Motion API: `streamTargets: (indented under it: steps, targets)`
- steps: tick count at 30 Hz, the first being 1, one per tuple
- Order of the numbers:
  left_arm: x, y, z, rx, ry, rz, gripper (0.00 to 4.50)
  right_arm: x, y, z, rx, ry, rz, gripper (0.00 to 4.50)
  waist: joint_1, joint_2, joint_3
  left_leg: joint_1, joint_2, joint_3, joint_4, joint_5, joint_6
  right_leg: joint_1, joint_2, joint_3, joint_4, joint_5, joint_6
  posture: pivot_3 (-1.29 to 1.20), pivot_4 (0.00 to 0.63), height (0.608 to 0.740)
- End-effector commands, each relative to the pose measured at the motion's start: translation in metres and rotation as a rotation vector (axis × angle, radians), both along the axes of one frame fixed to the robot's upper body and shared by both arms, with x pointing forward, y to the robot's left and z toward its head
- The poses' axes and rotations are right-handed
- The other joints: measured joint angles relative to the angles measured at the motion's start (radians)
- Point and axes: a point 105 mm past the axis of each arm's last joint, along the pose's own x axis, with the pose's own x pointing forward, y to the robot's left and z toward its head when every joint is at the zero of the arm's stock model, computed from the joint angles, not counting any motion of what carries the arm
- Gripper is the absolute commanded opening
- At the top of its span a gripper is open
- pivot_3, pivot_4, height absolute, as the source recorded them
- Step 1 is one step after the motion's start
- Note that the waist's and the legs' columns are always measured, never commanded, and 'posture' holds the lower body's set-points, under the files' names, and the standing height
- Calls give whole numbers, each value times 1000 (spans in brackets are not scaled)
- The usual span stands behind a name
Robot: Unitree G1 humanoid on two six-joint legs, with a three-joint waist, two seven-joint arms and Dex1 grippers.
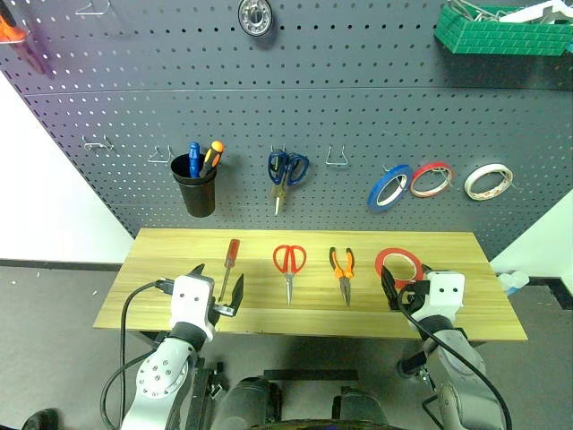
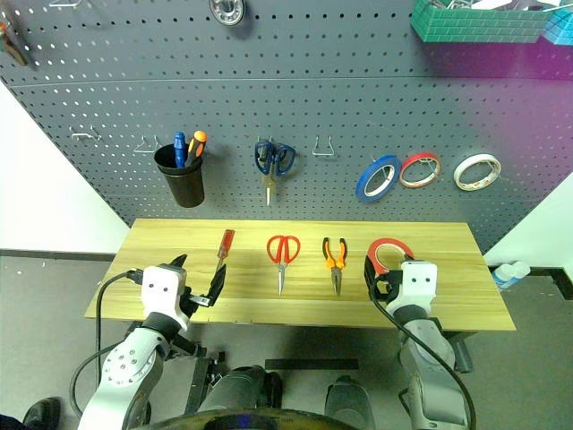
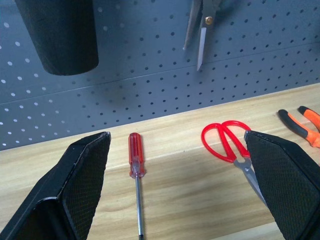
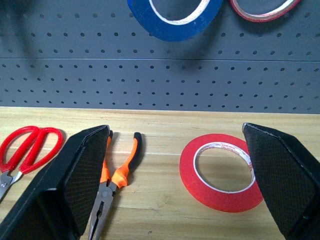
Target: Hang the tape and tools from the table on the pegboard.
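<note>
Head pair high, facing pegboard (image 1: 295, 98); wrists low, close, probably level.

Table (image 1: 179, 246): light yellowish wood grain. Pegboard (image 1: 358, 98): dark grey, patterned with rows of small holes. Tape (image 1: 399, 263): bright red ring, white inner core. Screwdriver (image 1: 231, 254): translucent red handle. Scissors (image 1: 289, 259): red handles. Pliers (image 1: 342, 263): orange-and-black handles. Hanging rolls: blue (image 1: 389, 187), pinkish-red (image 1: 431, 179), white (image 1: 488, 181). Cup (image 1: 195, 188): black. Basket (image 1: 501, 36): green, brick-like pattern. Tool pads (image 3: 82, 172): black, fine mesh texture.
</note>
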Motion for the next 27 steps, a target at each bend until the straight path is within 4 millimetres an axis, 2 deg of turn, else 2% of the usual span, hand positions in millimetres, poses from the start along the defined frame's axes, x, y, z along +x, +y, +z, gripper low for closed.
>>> streamTargets:
  steps: [1,18,27]
  targets:
    - [1,1,12,8,-45,0,4486,3,2,11,5,-51,5,4500,0,0,0,0,0,0,0,0,0,0,0,0,0,0,0,-78,0,740]
    - [-2,-6,6,-9,-19,-16,4486,0,1,13,6,-56,-2,4500,0,0,0,0,0,0,0,0,0,0,0,0,0,0,0,-77,0,740]
    - [-1,3,4,39,-24,10,4486,0,-4,20,-26,-74,-14,4500,0,0,0,0,0,0,0,0,0,0,0,0,0,0,0,-76,0,740]
